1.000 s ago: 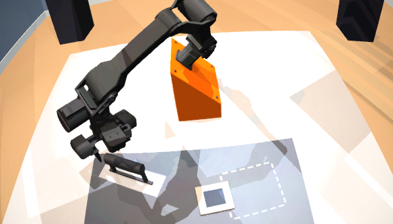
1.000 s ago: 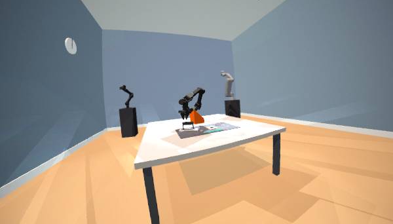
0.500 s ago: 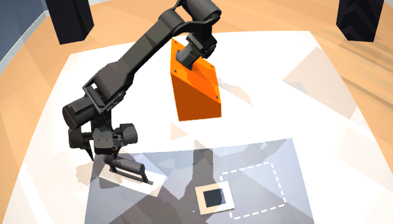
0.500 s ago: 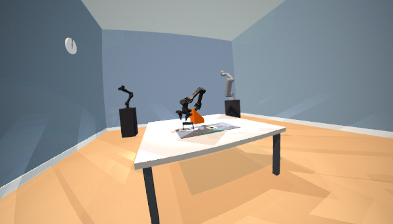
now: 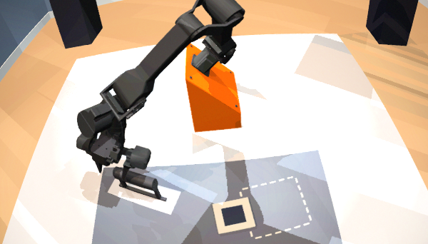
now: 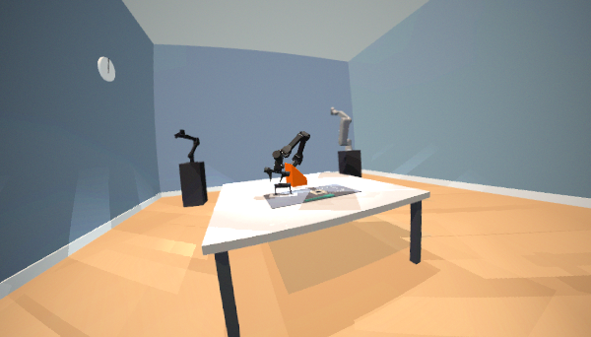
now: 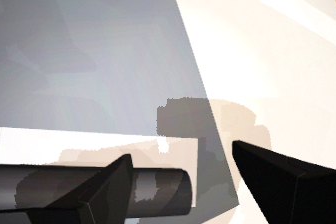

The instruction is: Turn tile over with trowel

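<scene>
Left to right, top view: a dark pedestal [image 5: 73, 15] [image 6: 193, 183] stands on the floor beyond the table [image 5: 285, 125] [image 6: 246, 223] [image 7: 270, 65]. The gripper [image 5: 112, 175] [image 6: 276, 181] [image 7: 182, 154] is next, over the near-left part of the table. Its jaws are parted and grasp nothing. In the wrist view one finger overlaps the trowel's handle; contact cannot be determined.

The trowel [image 5: 137, 179] [image 6: 283, 185] [image 7: 160, 192] is at the left end of the grey mat [image 5: 285, 168] [image 6: 276, 203] [image 7: 90, 100], over a white rectangle [image 5: 171, 205] [image 6: 293, 195] [image 7: 40, 142]. Its dark cylindrical handle is raised above a thin lower bar.

The black arm [image 5: 164, 48] [image 6: 295, 141] extends from an orange wedge-shaped base [image 5: 214, 111] [image 6: 295, 175] behind the mat.

The tile [image 5: 217, 218] [image 6: 317, 191] lies flat on the mat, its cream border and dark central square facing up. It straddles the left side of the dashed outline [image 5: 294, 178], only partly inside. The turn is not done.

At far right, a second dark pedestal [image 5: 394, 11] [image 6: 350, 163] stands beyond the table.
</scene>
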Motion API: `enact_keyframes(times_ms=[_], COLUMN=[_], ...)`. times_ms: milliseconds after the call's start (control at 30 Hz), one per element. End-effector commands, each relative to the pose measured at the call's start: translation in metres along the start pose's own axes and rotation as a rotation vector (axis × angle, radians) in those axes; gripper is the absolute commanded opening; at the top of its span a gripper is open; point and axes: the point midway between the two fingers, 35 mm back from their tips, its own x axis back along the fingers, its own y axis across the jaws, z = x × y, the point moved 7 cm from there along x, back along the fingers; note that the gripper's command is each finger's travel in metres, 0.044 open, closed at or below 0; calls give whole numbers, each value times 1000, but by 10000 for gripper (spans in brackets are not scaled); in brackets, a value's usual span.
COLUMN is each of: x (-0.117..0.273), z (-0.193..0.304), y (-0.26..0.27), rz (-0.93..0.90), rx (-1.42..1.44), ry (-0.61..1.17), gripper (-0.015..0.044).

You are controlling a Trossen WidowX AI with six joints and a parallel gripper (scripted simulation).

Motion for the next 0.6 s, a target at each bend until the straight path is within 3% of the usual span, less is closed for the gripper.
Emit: enact_keyframes(times_ms=[0,567], x=[-2,-6], z=[7,32], y=[2,12], rz=[10,-13], rx=[-122,-693], ry=[-22,-155], gripper=[300,300])
